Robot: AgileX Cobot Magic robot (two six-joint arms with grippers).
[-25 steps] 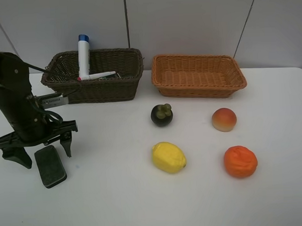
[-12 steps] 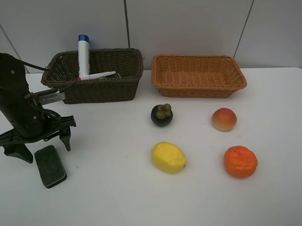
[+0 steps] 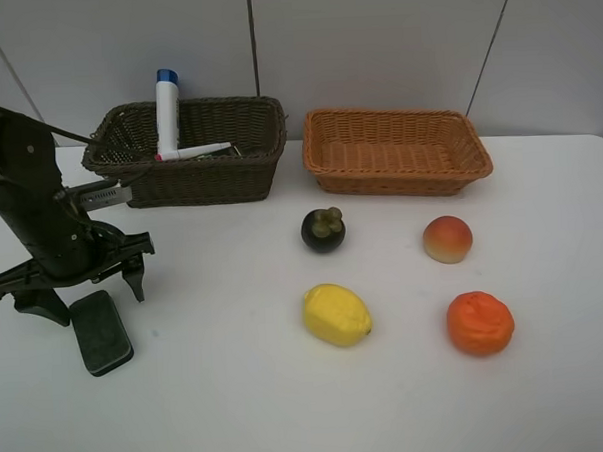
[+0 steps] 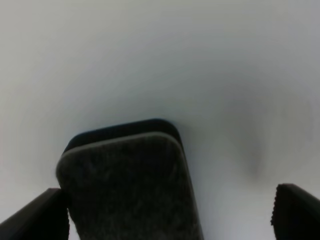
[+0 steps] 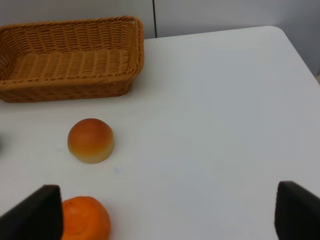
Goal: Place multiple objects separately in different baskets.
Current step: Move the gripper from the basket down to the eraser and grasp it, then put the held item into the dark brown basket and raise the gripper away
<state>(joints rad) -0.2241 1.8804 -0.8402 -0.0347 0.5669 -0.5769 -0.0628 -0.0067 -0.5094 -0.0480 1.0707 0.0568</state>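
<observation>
The dark eraser block point(image 3: 101, 332) lies flat on the white table at the front left. My left gripper point(image 3: 92, 303) hangs open just over its far end, one finger on each side; in the left wrist view the eraser point(image 4: 125, 185) sits between the fingertips point(image 4: 35, 215), untouched. The dark brown basket point(image 3: 189, 176) holds the white blue-capped tube point(image 3: 166, 112), standing upright, and the white-pink marker point(image 3: 193, 151). The mangosteen point(image 3: 323, 230), lemon point(image 3: 337, 314), orange point(image 3: 480, 322) and peach point(image 3: 447, 239) rest on the table. My right gripper point(image 5: 165, 212) is open and empty off to the side of the peach point(image 5: 90, 140) and orange point(image 5: 85, 220).
The light orange-tan basket point(image 3: 399, 177) stands at the back, right of the dark one, with nothing in it; the right wrist view shows the tan basket point(image 5: 70, 60) too. A grey wall runs behind both baskets. The table's right edge point(image 5: 295, 50) is near.
My left gripper has drifted a little toward the far side over the eraser's end, still open. The eraser and fruit have not moved.
</observation>
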